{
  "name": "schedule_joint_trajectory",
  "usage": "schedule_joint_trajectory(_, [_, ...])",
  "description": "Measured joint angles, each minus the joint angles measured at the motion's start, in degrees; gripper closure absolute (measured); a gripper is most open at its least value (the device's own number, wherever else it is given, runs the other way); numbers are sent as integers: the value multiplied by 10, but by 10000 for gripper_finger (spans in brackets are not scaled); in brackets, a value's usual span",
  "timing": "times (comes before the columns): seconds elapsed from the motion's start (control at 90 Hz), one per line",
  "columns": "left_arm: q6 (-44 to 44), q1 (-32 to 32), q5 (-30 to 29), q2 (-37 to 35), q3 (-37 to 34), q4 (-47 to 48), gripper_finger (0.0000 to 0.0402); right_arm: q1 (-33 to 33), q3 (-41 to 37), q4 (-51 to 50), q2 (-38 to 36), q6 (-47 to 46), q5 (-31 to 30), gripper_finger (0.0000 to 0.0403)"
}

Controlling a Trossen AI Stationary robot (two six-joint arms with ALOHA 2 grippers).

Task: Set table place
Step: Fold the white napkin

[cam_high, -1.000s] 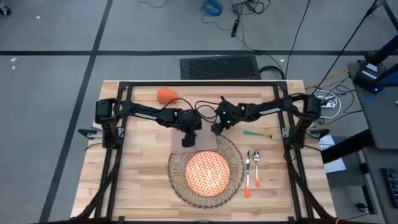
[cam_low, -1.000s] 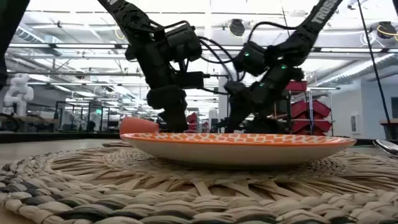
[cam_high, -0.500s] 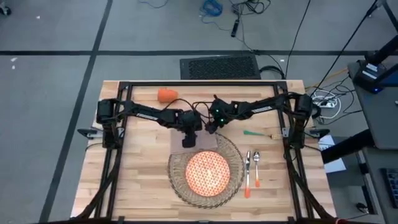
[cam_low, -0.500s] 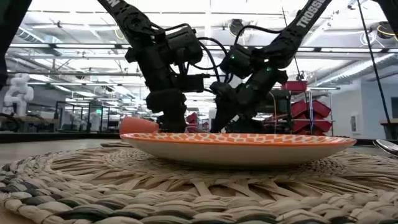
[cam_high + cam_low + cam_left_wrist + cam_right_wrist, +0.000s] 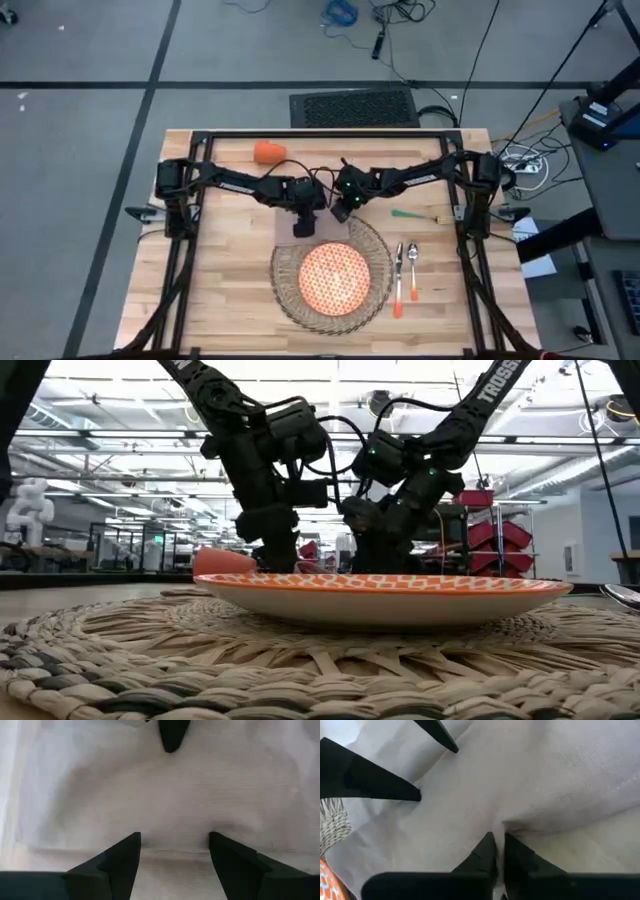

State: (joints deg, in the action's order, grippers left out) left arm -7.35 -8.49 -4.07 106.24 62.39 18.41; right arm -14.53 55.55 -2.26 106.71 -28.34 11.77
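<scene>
Both grippers are working the napkin (image 5: 318, 228) lying behind the plate (image 5: 332, 277) on the table (image 5: 220, 290): the right gripper (image 5: 496, 851) is pinching a fold to lift it, while the left gripper (image 5: 173, 851) (fingers spread) is pressing the cloth flat.

Orange plate (image 5: 333, 277) centred on wicker placemat (image 5: 372, 240).

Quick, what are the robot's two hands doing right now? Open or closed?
Left end effector: open, fingertips resting on the napkin.
Right end effector: closed, pinching a fold of the napkin.
</scene>
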Motion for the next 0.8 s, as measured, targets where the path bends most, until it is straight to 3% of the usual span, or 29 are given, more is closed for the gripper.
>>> schedule_joint_trajectory(0.322, [5, -1, -6, 1, 1, -6, 182, 1, 3, -51, -52, 7, -24, 402])
schedule_joint_trajectory(0.567, [5, 2, -14, 2, 13, -5, 182, 11, 89, -184, -47, 37, -58, 403])
schedule_joint_trajectory(0.8, [5, 4, -36, -5, 19, -4, 182, 11, 142, -246, -45, 46, -66, 403])
